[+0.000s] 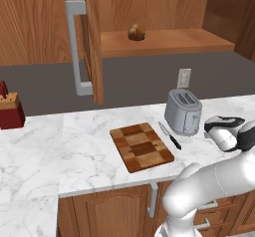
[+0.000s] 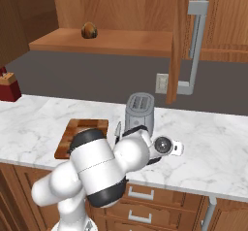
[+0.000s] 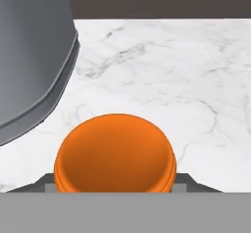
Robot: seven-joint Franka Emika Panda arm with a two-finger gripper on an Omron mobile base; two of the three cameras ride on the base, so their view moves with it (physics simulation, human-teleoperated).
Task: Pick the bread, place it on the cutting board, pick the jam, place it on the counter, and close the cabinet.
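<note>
Hanging low over the white marble counter [image 1: 94, 151] w/ grey veins, the two-finger gripper [image 2: 167, 146] sits just right of the grey metal toaster [image 1: 183, 110]. In the hand view the small squat orange jam jar [image 3: 115, 153] sits right at the finger line, toaster wall close on one side, bare marble open on the other and beyond. The fingers stand about the jar's width apart, one on each side; can't tell whether they grip the jar.

Small round brown bread roll [image 1: 136, 32] sits on the shelf of the reddish-brown wooden upper cabinet [image 1: 164, 42], near the shelf's front edge. Cabinet door [image 1: 92, 42] w/ long grey bar handle [image 1: 75, 47] stands open, edge-on, jutting out over the counter.

Checkered wooden cutting board [image 1: 142, 146] lies flat near the counter's front edge, nothing on it. Black-handled knife [image 1: 170, 135] lies btwn board and toaster, apart from both. Dark red knife block [image 1: 10, 110] stands far left, well apart.
</note>
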